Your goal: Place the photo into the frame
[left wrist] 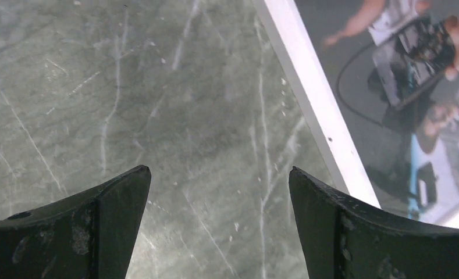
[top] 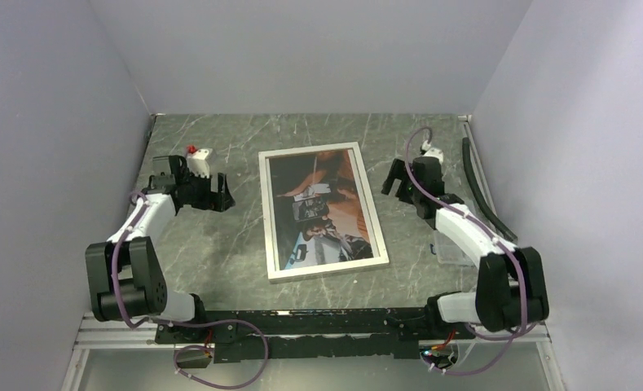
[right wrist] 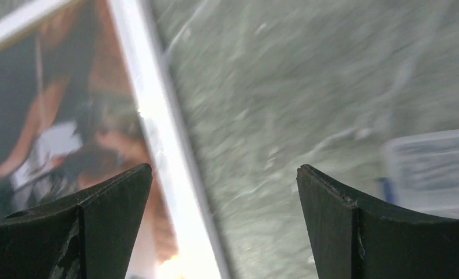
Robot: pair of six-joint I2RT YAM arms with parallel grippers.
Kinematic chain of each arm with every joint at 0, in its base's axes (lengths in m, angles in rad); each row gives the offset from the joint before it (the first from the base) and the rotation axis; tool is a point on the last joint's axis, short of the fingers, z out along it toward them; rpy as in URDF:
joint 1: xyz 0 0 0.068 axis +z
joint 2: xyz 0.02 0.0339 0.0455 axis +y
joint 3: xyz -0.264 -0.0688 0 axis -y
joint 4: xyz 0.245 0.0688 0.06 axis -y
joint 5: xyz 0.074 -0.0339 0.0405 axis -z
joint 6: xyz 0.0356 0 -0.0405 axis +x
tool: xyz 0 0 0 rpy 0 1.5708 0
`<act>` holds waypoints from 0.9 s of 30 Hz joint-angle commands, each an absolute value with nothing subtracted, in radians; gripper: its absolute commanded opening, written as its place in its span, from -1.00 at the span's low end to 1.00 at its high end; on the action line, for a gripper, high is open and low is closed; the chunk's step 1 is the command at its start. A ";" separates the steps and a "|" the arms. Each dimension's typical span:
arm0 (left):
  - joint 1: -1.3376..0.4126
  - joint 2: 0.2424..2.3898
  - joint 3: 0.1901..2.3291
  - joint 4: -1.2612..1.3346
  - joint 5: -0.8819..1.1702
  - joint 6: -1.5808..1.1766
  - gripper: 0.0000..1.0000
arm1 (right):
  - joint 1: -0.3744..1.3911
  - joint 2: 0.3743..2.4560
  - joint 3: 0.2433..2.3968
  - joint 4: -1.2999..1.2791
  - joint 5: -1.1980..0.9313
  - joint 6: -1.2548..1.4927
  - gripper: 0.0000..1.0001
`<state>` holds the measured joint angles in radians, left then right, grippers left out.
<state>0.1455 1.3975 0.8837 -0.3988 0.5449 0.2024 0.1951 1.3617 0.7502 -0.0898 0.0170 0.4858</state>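
frame [top: 269, 213]: white | photo [top: 322, 208]: dark blue-black, orange-brown, white | table [top: 220, 244]: grey-green marble, pale veins

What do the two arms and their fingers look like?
The left arm and right arm have white shells, black joints and a purple cable each. A red-tipped white block sits on the left wrist. The left fingers and right fingers are matt black, wedge-shaped, scuffed.

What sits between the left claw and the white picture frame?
Nothing: only bare marbled tabletop separates the left gripper from the frame, as the overhead view shows. The left wrist view shows the same stretch.
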 commanded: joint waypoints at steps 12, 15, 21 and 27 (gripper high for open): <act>0.153 1.504 0.507 0.581 0.310 0.010 0.88 | 0.060 1.159 0.220 0.778 0.595 0.165 1.00; 0.153 1.499 0.458 0.709 0.271 0.012 0.88 | 0.051 1.234 0.212 0.925 0.532 0.131 1.00; 0.149 1.629 0.304 1.133 0.311 0.027 0.89 | 0.045 1.451 0.163 1.234 0.380 0.078 1.00; 0.143 1.633 0.399 0.944 0.254 0.009 0.89 | 0.035 1.485 0.255 1.111 0.338 0.067 1.00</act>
